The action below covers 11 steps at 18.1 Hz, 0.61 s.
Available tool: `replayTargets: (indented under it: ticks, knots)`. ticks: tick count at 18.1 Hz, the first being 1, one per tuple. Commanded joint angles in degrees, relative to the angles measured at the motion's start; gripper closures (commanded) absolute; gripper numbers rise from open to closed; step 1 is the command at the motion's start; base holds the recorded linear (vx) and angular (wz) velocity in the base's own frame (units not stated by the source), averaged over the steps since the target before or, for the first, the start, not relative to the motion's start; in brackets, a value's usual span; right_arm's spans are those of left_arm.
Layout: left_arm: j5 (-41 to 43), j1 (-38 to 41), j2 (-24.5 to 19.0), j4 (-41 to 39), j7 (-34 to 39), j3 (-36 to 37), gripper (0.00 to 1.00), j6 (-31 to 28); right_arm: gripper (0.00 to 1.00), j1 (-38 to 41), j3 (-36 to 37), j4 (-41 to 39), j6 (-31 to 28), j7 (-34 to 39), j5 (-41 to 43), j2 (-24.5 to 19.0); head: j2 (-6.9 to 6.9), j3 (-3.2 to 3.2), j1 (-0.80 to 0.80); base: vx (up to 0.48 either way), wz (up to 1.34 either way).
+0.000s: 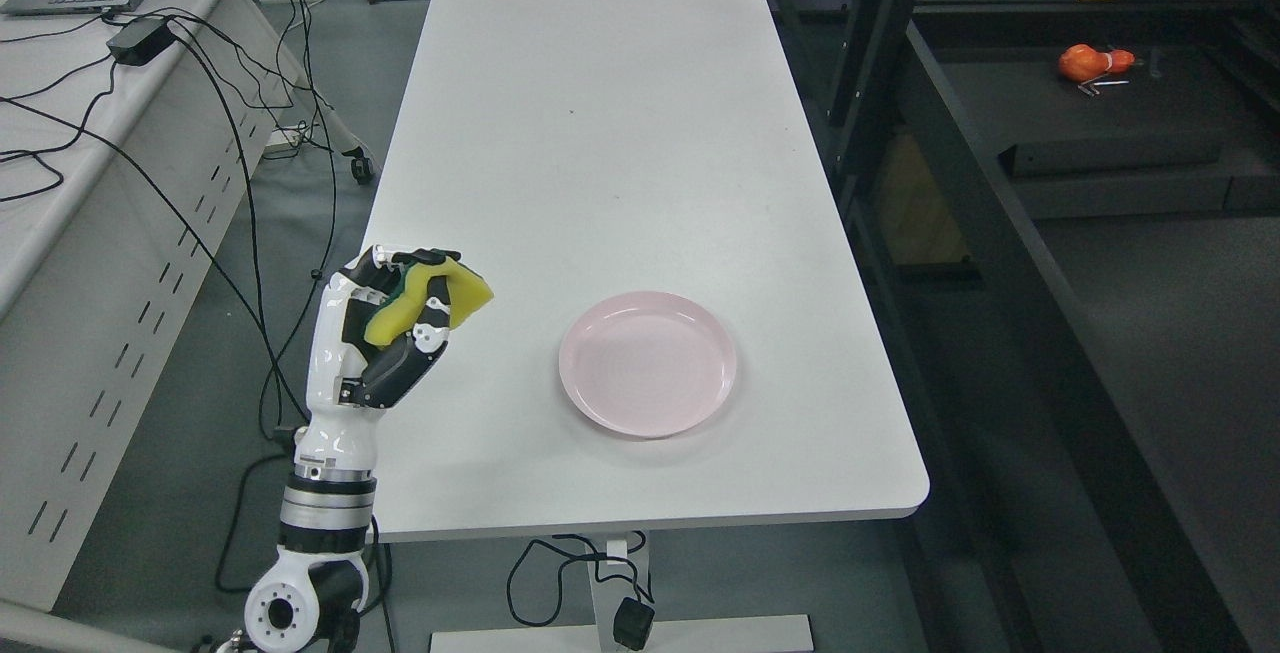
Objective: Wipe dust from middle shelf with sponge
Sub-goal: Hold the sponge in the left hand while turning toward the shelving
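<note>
sponge [432, 299]: just one, yellow with a green scrubby side, sitting right in the left hand's grip
left hand [395, 328]: fingers curled tight round the sponge, held over the table's left edge
plate [648, 362]: one, pink, well off to the hand's right, flat on the table
table [600, 133]: one, white, stretching away beyond the hand
shelf unit [1000, 233]: one dark rack, far right of the hand
orange thing [1092, 62]: one, on that rack, can't tell what it is

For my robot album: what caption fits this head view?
Left hand grips a yellow sponge beside an empty pink plate on a white table.
</note>
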State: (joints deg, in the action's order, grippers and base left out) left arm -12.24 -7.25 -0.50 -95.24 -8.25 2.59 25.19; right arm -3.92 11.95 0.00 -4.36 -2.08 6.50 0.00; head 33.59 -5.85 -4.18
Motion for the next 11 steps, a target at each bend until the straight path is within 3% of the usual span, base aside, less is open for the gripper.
replayTargets:
  ticks: [1,11]
  knots:
    - [-0.41,1.01,-0.50,-1.01,-0.02,5.14,1.00,1.35,0.00,0.05,0.01,-1.00,-0.04,-0.03,0.00,1.00,0.00,0.00,0.00,-0.201,0.08]
    - [-0.41,3.47,-0.50,-1.27,-0.02,5.41,1.00,1.36,0.00,0.05,0.01,-1.00,-0.04,-0.03,0.00,1.00,0.00,0.00,0.00,-0.203,0.01]
